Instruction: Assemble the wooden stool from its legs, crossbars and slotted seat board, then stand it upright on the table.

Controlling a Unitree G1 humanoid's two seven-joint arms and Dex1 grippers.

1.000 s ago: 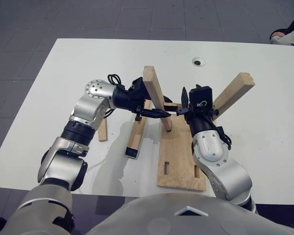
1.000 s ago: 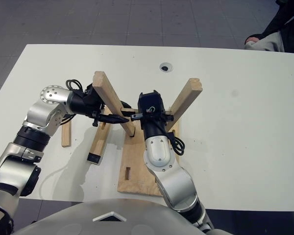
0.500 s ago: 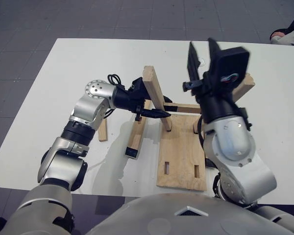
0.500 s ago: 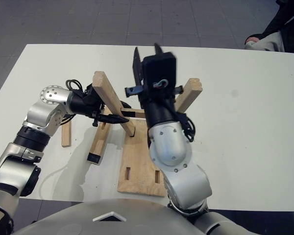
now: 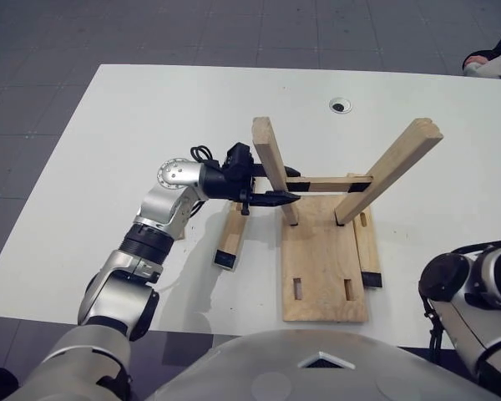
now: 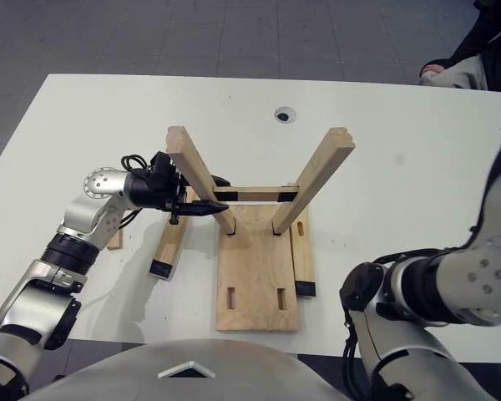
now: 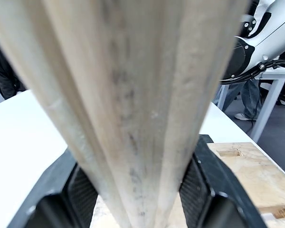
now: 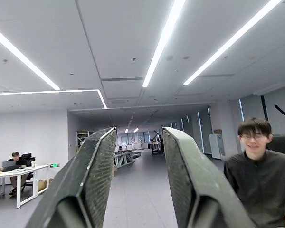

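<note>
White tabletop [image 5: 134,109], mid-frame: left gripper [image 5: 285,188] pinches the left leg [image 5: 270,154]; best hold it steady while the spread right gripper [image 8: 138,130] fetches another.

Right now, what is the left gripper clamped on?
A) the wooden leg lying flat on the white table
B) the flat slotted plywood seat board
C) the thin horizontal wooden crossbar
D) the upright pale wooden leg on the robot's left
D: the left wrist view shows the upright pale wooden leg squeezed between the black pads, and the head view puts the left gripper on that standing leg.
</note>
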